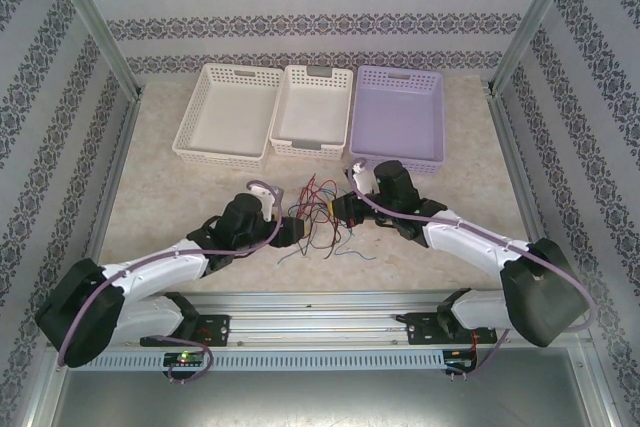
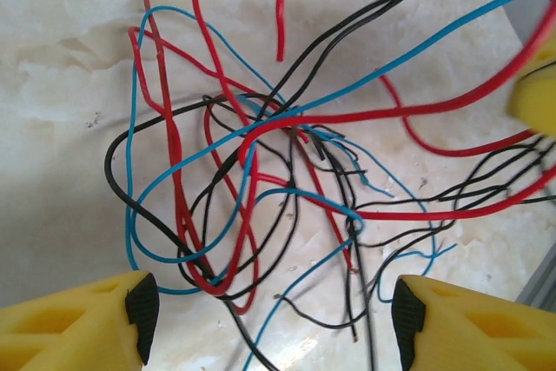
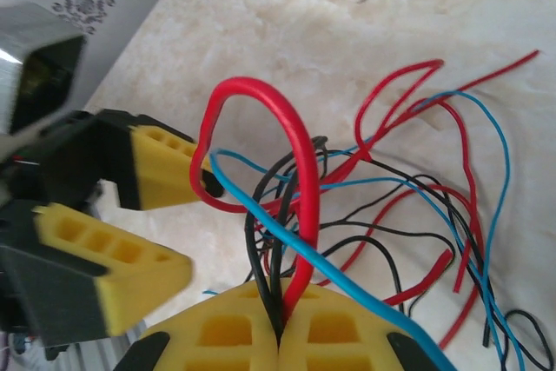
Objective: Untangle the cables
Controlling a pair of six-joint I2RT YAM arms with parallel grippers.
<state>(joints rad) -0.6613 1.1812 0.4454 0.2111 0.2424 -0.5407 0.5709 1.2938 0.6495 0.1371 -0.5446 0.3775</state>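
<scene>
From above, your left arm (image 1: 160, 272) and right arm (image 1: 470, 242) look alike: white links between bulky black joint housings, with a lilac hose (image 1: 480, 234) running along each. Each ends in a black base (image 1: 195, 327); a small light (image 1: 183, 358) at lower left seems green. Up close, your left gripper (image 2: 274, 310) has yellow fingers (image 2: 69, 332) tipped with black pads (image 2: 142, 306). Your right gripper (image 3: 278, 332) is yellow too, with hollow cells moulded in.
</scene>
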